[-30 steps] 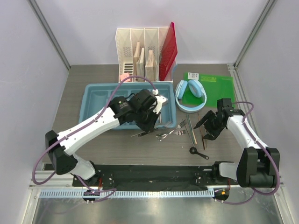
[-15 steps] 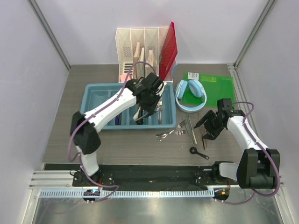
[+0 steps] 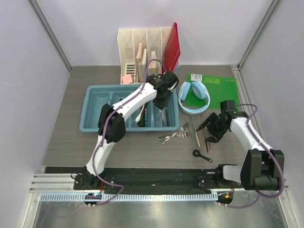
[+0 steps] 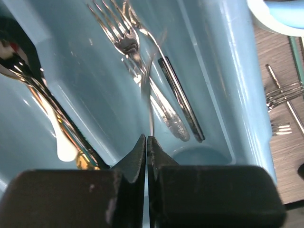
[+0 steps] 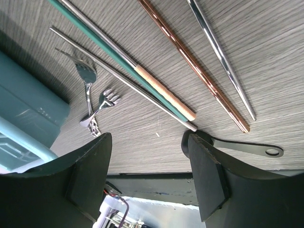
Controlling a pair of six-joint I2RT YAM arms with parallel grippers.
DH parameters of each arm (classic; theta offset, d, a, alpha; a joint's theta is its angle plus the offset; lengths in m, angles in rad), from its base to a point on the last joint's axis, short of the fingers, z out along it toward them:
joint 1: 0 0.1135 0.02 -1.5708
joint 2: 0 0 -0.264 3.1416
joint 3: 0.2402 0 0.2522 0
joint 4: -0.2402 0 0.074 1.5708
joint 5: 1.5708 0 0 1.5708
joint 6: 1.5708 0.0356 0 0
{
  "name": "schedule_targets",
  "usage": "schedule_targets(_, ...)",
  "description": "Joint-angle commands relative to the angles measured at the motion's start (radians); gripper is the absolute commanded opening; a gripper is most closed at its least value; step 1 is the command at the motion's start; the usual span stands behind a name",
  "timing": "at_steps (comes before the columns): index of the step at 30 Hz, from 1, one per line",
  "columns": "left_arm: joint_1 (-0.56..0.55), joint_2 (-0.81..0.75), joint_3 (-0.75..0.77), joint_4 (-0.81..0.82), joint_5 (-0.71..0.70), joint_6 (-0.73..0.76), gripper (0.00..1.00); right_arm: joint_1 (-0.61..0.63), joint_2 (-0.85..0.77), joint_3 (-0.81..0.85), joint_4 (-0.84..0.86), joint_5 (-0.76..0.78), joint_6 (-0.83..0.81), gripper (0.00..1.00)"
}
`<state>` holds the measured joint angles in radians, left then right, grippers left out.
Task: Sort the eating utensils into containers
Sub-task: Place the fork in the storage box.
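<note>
While the left fingers (image 4: 137, 154) sit pressed together, silver forks (image 4: 128, 45) lie just beyond their tips in the blue cutlery tray (image 4: 223, 85). The right fingers (image 5: 90, 171) gape wide, chopsticks (image 5: 190, 60) just ahead on the surface (image 5: 266, 57).

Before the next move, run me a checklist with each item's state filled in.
1. left gripper empty, jaws shut, over the rightmost compartment of the tray: ok.
2. sorted forks lying flat inside that compartment: ok.
3. right gripper open above the chopsticks: ok.
4. right gripper touching a chopstick: no.
5. All utensils sorted: not ok; loose forks, dark spoon and the chopsticks lie outside the tray.
</note>
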<state>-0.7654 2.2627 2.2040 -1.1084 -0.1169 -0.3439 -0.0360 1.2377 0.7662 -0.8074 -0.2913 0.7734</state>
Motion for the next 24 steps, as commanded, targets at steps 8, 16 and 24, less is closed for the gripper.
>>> schedule_targets(8, 0.003, -0.019, -0.093, 0.081, 0.008, -0.133, 0.00, -0.001, 0.037, 0.033, 0.011, -0.017, -0.020, 0.70)
schedule_targets(16, 0.000, -0.031, -0.093, 0.122, -0.016, -0.132, 0.09, -0.001, 0.034, 0.022, 0.011, -0.009, -0.031, 0.70)
schedule_targets(24, -0.156, -0.395, -0.429, 0.292, 0.011, -0.017, 0.25, -0.001, 0.039, 0.048, 0.023, 0.000, -0.022, 0.71)
